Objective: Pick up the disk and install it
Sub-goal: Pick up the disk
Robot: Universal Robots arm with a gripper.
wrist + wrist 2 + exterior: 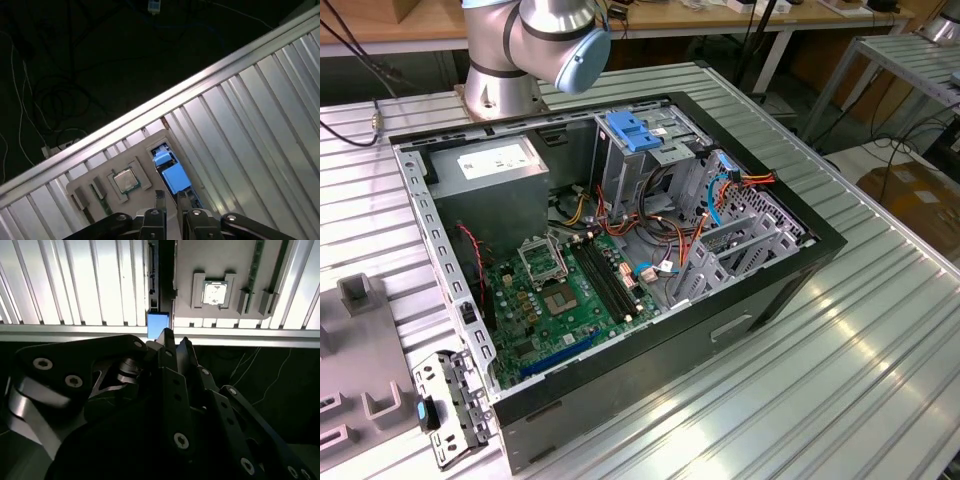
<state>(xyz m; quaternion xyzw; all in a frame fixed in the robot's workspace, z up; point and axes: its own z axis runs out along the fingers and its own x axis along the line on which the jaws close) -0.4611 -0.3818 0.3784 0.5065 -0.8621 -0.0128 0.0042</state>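
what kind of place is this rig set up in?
Likely a robotics lab or workshop: an open computer case on a ribbed metal table, the robot arm mounted beside it, workbenches behind.

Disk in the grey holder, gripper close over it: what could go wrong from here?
1. The disk stands on edge in a slot of the grey holder near the table edge; a skewed pull could jam it or tip it over the side.
2. The processor chip sits beside that slot; an off-line gripper may strike it.
3. Loose cables by the drive cage could snag it going in.
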